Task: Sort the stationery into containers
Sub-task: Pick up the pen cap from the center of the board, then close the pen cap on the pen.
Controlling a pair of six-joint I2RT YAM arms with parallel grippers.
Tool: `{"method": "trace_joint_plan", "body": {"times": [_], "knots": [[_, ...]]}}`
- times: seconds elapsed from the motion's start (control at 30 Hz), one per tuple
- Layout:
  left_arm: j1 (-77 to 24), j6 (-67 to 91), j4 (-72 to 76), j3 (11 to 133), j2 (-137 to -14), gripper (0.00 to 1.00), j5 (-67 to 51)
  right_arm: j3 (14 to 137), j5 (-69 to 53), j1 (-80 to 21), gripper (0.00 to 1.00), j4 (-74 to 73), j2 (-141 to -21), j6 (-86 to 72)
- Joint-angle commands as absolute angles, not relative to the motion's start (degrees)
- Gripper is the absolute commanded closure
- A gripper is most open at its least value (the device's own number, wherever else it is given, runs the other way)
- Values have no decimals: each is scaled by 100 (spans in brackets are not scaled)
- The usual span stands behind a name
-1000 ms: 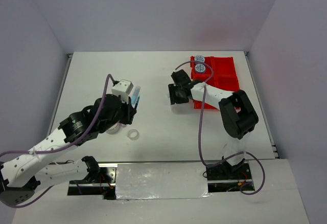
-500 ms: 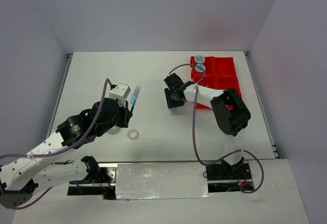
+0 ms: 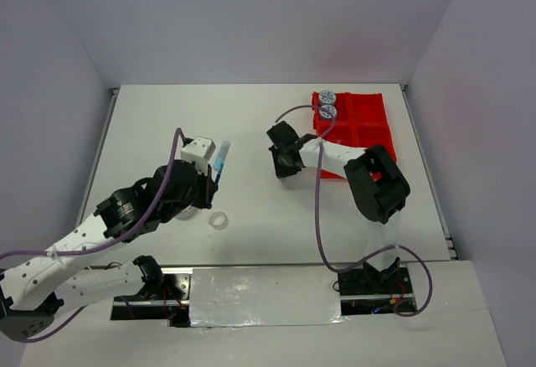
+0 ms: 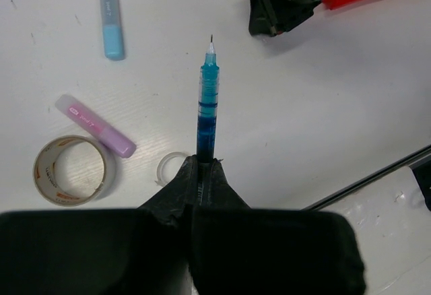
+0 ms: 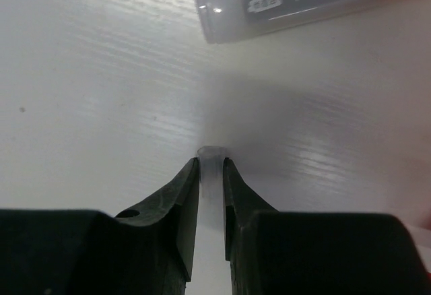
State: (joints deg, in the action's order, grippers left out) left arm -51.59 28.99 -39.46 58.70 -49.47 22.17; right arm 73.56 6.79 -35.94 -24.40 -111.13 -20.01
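Observation:
My left gripper (image 3: pixel 211 174) (image 4: pixel 202 164) is shut on a blue pen (image 4: pixel 207 100) (image 3: pixel 220 159) and holds it above the table, tip forward. Below it lie a blue stick (image 4: pixel 111 19), a pink stick (image 4: pixel 94 125), a clear tape ring (image 4: pixel 71 170) and a small clear ring (image 4: pixel 172 168) (image 3: pixel 219 220). My right gripper (image 3: pixel 283 162) (image 5: pixel 211 164) is down at the table, left of the red tray (image 3: pixel 368 128), jaws closed on a small clear translucent piece (image 5: pixel 212 155). A grey orange-ended stick (image 5: pixel 296 2) lies just beyond it. Two blue-patterned tape rolls (image 3: pixel 327 104) sit in the tray's far-left compartment.
The red tray's other compartments (image 3: pixel 373 111) show nothing in them that I can make out. White walls close in the table on three sides. The table's metal front edge (image 4: pixel 377 174) runs near the left gripper.
My right gripper has shifted a little left, away from the red tray. My left gripper has barely moved, still holding the blue pen.

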Motion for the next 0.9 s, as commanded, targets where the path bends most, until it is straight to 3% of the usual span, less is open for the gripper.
{"method": "trace_joint_plan", "body": {"times": [0.0, 0.2, 0.53, 0.73, 0.87], "knots": [[-5186, 3050, -3394, 5819, -5010, 100, 2049, 6962, -95, -3630, 100, -1936, -10575, -2319], [-5186, 3419, -1771, 4994, -5194, 100, 1434, 6084, 825, -3612, 100, -619, -8853, -3459], [-5159, 3516, 1297, 3947, -5625, 100, -447, 3359, 2030, -4122, 100, 2177, -5593, -4860], [-5168, 3568, 1863, 3841, -5713, 100, -651, 2497, 1600, -4385, 100, 3347, -4686, -4799], [-5168, 3568, 1925, 3876, -5836, 100, -641, 2505, 1415, -4500, 100, 3340, -4526, -4615]]}}
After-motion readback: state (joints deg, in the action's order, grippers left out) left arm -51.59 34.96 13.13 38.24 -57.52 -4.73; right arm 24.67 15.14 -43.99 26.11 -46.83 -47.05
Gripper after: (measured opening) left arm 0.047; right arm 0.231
